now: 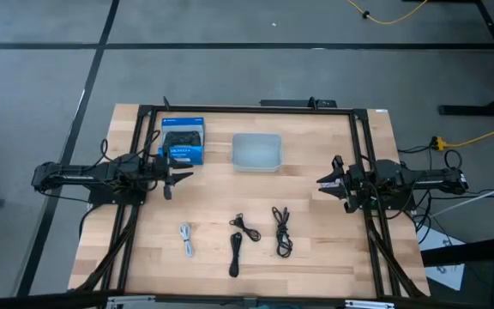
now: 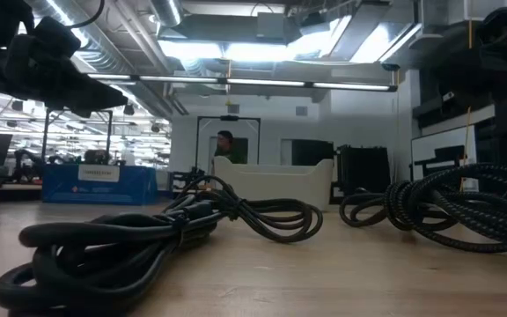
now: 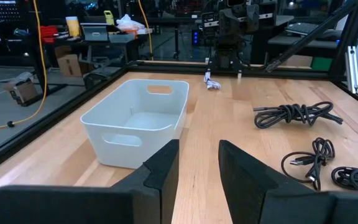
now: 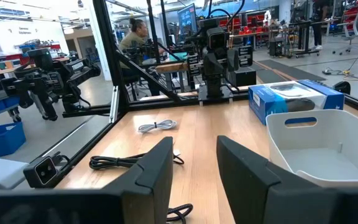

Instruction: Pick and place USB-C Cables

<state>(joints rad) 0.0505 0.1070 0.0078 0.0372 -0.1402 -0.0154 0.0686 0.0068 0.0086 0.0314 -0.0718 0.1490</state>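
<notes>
My left end effector [image 1: 171, 181] and right end effector [image 1: 331, 182] hover spread and empty at mid-frame either side, flanking the white bin [image 1: 256, 152] so either can feed it. The four USB-C Cables [image 1: 238, 236] lie loose along the bench's [image 1: 316, 257] lower middle, within reach.

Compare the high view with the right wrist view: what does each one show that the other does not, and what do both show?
Only the high view shows all four cables in full, including the black cable nearest the right arm, and the right pincer from outside, its fingers apart.

Only the right wrist view shows a seated person in the room beyond the table.

Both show the blue box, the white bin, the white cable and the left pincer.
</notes>
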